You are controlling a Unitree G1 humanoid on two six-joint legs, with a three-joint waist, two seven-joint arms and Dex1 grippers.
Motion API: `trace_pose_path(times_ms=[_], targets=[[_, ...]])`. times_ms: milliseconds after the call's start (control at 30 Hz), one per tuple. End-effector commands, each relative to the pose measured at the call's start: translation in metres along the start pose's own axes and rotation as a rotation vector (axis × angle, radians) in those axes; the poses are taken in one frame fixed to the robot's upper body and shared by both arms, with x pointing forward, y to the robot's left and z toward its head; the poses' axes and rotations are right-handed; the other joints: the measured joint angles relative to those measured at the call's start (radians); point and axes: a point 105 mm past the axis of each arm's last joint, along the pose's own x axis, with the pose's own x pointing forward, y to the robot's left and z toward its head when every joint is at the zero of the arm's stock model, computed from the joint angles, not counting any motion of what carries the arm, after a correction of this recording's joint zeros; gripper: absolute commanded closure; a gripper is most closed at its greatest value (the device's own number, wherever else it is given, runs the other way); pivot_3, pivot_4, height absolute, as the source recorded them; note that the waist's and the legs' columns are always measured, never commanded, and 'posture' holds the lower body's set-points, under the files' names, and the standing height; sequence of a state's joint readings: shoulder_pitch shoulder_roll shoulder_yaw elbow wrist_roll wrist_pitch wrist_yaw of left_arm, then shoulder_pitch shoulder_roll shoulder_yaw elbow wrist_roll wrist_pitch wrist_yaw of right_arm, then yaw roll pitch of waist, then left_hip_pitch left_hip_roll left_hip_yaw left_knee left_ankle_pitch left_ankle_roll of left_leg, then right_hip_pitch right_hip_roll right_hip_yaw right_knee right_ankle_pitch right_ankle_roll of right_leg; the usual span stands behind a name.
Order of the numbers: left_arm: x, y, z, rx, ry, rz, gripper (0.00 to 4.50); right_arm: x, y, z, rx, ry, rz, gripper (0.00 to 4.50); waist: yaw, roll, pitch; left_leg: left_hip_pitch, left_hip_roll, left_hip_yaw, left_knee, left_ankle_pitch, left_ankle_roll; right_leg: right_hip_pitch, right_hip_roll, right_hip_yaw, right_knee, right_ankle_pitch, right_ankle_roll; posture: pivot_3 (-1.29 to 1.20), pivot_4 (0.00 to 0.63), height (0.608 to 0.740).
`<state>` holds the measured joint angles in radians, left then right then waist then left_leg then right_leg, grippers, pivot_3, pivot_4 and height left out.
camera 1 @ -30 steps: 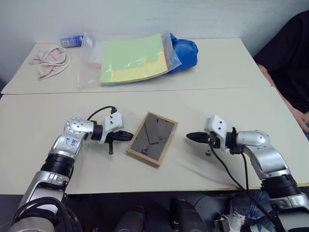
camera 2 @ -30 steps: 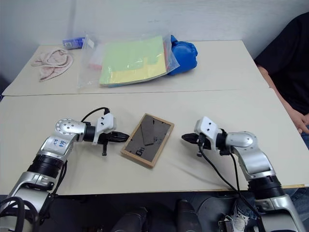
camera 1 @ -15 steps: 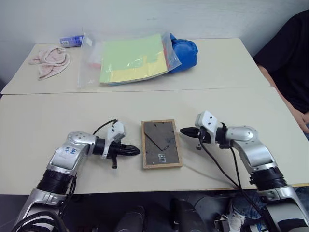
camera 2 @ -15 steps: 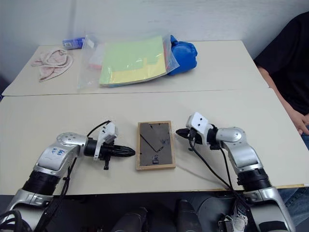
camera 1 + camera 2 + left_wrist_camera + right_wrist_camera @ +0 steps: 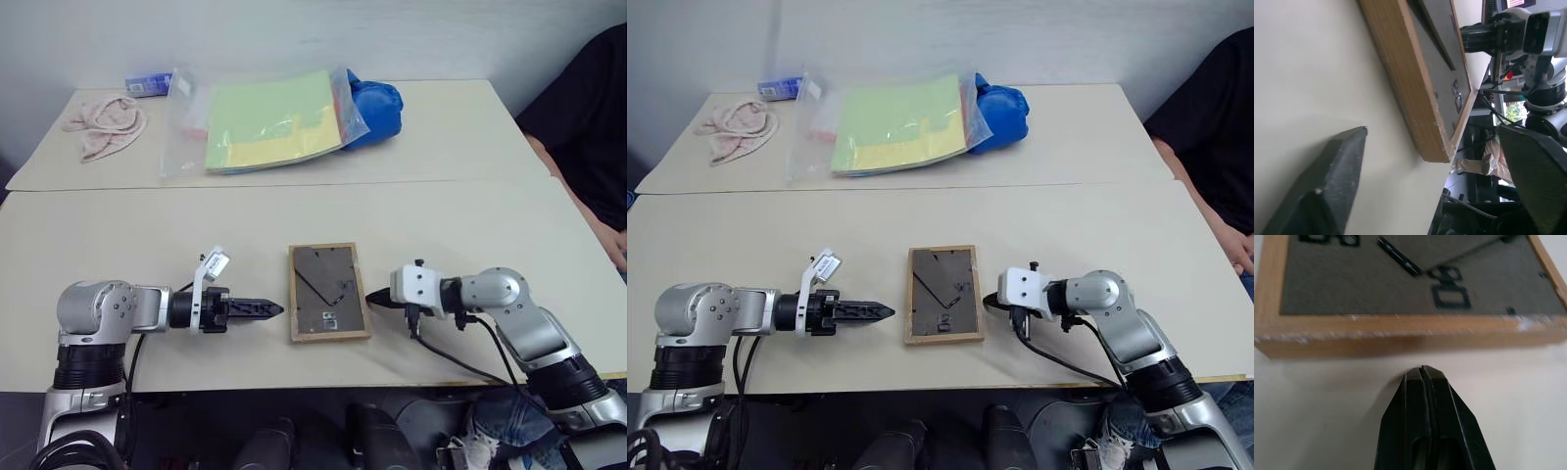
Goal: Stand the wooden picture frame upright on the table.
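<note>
Two grippers flank the wooden picture frame (image 5: pixel 329 305), which lies flat on the near section of the table (image 5: pixel 147 235), grey back panel up, its long sides facing the arms. My left gripper (image 5: pixel 263 309) sits low just off the frame's left edge; the left wrist view shows its two fingers spread wide with the frame's near corner between their lines. My right gripper (image 5: pixel 1422 374) has its fingers pressed together, tip just short of the right edge — touching or a hair apart, I cannot tell from that view.

What I judge the step to be: lift one long edge so the frame can be tipped up. I would use the closed right tip as a stop against the right edge, so the frame does not slide, and bring the open left fingers onto the left edge — one finger above, one working under.

The stand leg on the back appears folded flat, though it is hard to read from overhead. It must swing out before the frame will stay up, so I would grip the wood rim, not the panel, and keep the leg free.

The risk I see is the frame skating across the smooth top rather than lifting.
</note>
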<state>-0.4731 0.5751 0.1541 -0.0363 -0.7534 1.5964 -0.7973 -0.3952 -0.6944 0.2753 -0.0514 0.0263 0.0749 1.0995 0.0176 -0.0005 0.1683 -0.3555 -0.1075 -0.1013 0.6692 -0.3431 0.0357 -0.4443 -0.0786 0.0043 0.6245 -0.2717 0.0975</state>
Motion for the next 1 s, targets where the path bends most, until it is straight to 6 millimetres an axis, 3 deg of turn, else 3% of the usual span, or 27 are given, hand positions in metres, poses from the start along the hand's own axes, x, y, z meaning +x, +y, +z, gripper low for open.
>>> trace_pose_path(times_ms=[33,367,467,633,800,867,1000], targets=[[0.024,0.007,-0.016,-0.037,0.096,0.048,0.02,0.008,0.002,0.016,-0.044,-0.037,0.011,4.50,0.010,0.001,-0.001,0.000,0.000,0.000,0.000,0.000,0.000,0.000,0.000,0.000,0.000,0.000,0.000,0.00,0.150,0.740],[0.058,-0.008,0.002,-0.008,0.078,-0.001,0.02,0.017,-0.001,0.021,-0.032,-0.050,0.001,4.50,0.036,0.003,-0.005,0.000,-0.002,-0.002,0.007,-0.001,0.002,0.003,-0.001,0.000,0.000,0.000,0.000,0.00,0.150,0.740],[0.056,-0.017,0.016,0.004,0.033,-0.047,0.61,0.015,-0.001,0.018,-0.024,-0.042,-0.007,4.50,0.037,0.003,-0.004,0.000,-0.002,-0.002,0.008,-0.001,0.002,0.004,-0.001,0.000,0.000,0.000,0.000,0.00,0.150,0.740],[0.046,-0.021,0.023,0.008,0.008,-0.079,2.09,0.010,-0.002,0.013,-0.012,-0.029,-0.031,4.50,0.020,0.003,-0.004,-0.001,-0.001,-0.002,0.008,-0.002,0.000,0.000,0.001,0.000,0.002,0.000,0.000,0.00,0.150,0.740],[0.034,-0.034,0.030,0.060,-0.011,-0.132,3.21,-0.012,-0.016,0.014,0.095,-0.059,-0.097,4.50,0.005,0.003,-0.004,-0.002,0.000,-0.002,0.008,-0.003,0.000,0.000,0.001,0.000,0.002,0.000,0.000,0.00,0.150,0.740],[0.031,-0.038,0.034,0.082,-0.021,-0.143,3.23,-0.023,-0.022,0.021,0.191,-0.107,-0.110,4.15,0.005,0.003,-0.004,-0.002,0.000,-0.002,0.008,-0.003,0.000,0.000,0.001,0.000,0.002,0.000,0.000,0.00,0.150,0.740],[0.026,-0.051,0.040,0.198,-0.026,-0.160,3.23,-0.046,-0.033,0.069,0.453,-0.333,-0.023,2.98,0.003,0.003,-0.003,-0.003,0.001,-0.002,0.008,-0.003,-0.001,-0.001,0.002,0.000,0.001,0.000,0.000,0.00,0.150,0.740]])
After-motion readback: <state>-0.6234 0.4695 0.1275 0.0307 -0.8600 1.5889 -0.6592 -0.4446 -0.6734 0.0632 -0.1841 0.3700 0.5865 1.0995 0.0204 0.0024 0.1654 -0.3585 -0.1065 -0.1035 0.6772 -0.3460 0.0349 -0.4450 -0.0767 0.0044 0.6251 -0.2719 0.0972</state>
